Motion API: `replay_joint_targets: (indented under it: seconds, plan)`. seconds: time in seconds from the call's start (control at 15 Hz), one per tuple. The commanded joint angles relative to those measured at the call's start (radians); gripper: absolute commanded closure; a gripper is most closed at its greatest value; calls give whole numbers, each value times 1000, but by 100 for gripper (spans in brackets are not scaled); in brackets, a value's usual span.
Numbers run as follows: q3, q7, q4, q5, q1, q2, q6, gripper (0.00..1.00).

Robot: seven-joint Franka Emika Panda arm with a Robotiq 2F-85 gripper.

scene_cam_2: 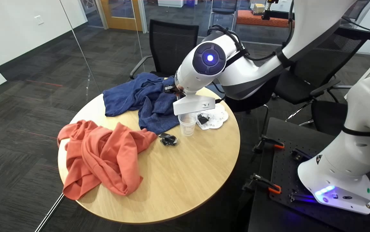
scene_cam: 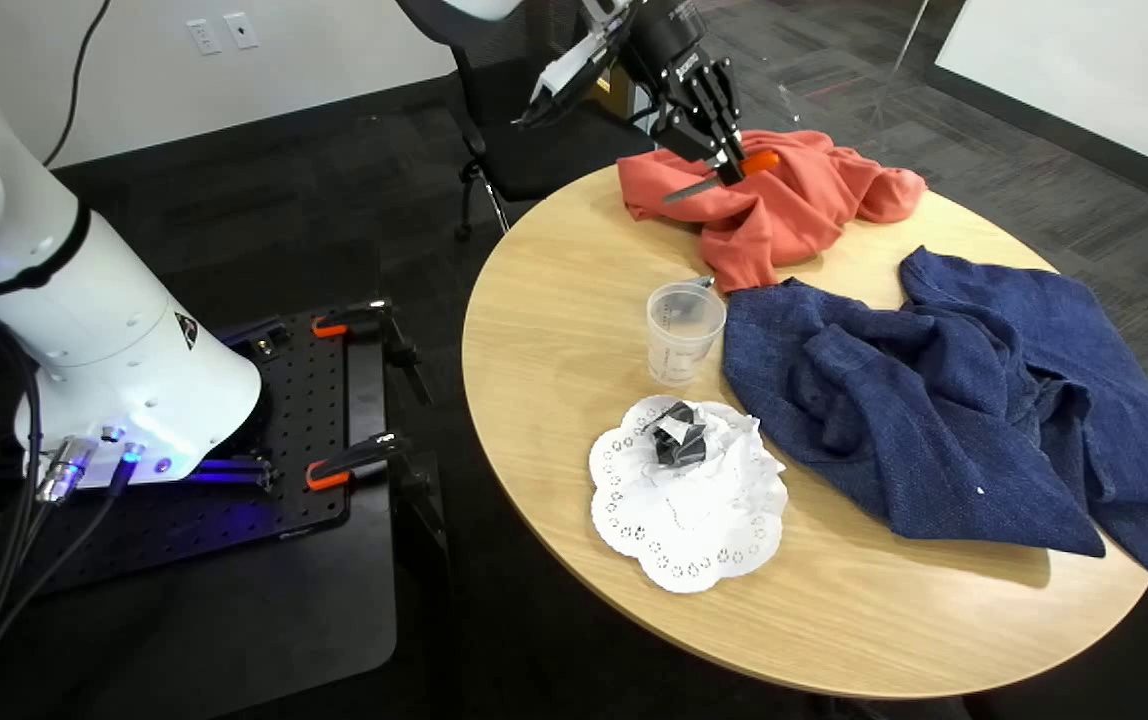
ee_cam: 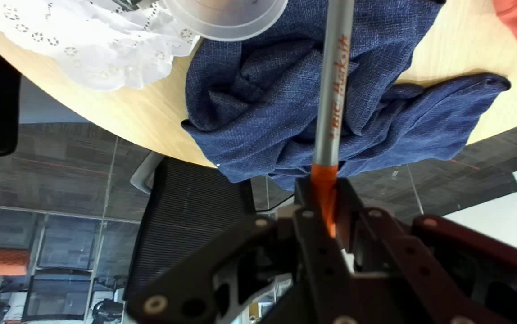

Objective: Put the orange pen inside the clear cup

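Snugly closed on the grey and orange pen [ee_cam: 334, 90], the end effector [ee_cam: 325, 193] hangs above the table [scene_cam: 534, 320], where blue cloth [scene_cam: 944, 400], a doily [scene_cam: 634, 510] and a black scrap [scene_cam_2: 168, 139] crowd the clear cup [scene_cam: 679, 350].

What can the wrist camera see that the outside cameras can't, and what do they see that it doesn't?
Only the wrist view lets you read BIC on the grey and orange pen. Only the exterior views show the robot's white base and the black-and-orange clamps. All of them share the clear cup, the dark blue cloth, the coral cloth, the white doily, the wooden table and the pincer.
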Motion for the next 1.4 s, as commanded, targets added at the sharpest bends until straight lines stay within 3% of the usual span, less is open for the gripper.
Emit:
replay_joint_targets:
  seconds: [0.0,0.07,0.4,0.93,1.2,1.27,1.33]
  plan:
    - [10,96,-25,-28,22,-13,-87,96]
    - [155,124,-22,-47,-112,-13,-126,96]
    - [300,283,-17,-168,-210,8,-223,96]
    - [374,464,-18,-364,-282,62,-327,96]
    - [386,436,-23,-383,-304,74,-323,96]
    - [391,442,-15,-375,-306,79,-332,85]
    - [395,441,-15,-374,-309,82,-332,85]
